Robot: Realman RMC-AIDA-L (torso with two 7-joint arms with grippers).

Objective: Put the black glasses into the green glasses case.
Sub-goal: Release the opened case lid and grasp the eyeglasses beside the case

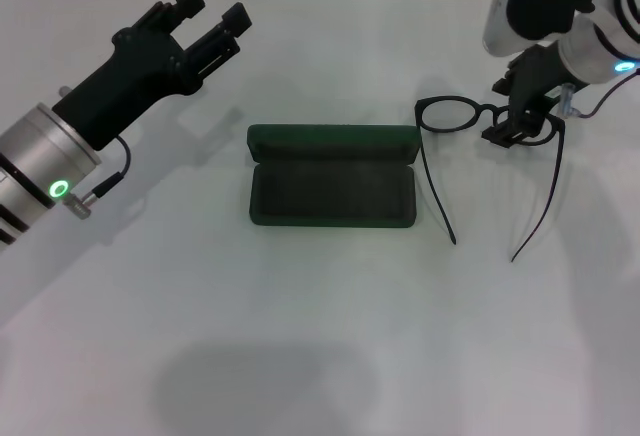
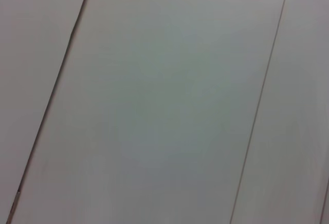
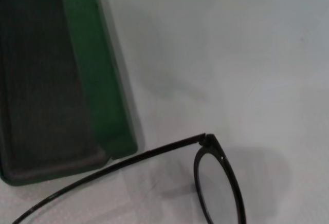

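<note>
While the green glasses case [image 1: 332, 177] lies open in the middle of the white desk [image 1: 300, 336], its lid tipped back toward the far side and its dark lining facing up, the black glasses [image 1: 455, 115] rest on the desk just beside the case's right end, apart from it. Their temple arms are unfolded and run toward the robot, the nearer one passing close along the case's right edge. The right end effector [image 1: 520, 124] is down over the lens farther from the case, its black fingers at the frame; whether they have closed on the frame or only straddle it, I cannot tell. In the right wrist view, one lens and a temple of the glasses [image 3: 216, 183] show next to a corner of the case [image 3: 97, 80], with a strip of bare desk between them. The left end effector [image 1: 205, 24] hangs above the desk's far left, well apart from the case, its fingers spread and holding nothing. Only pale panelled surface appears in the left wrist view.
</note>
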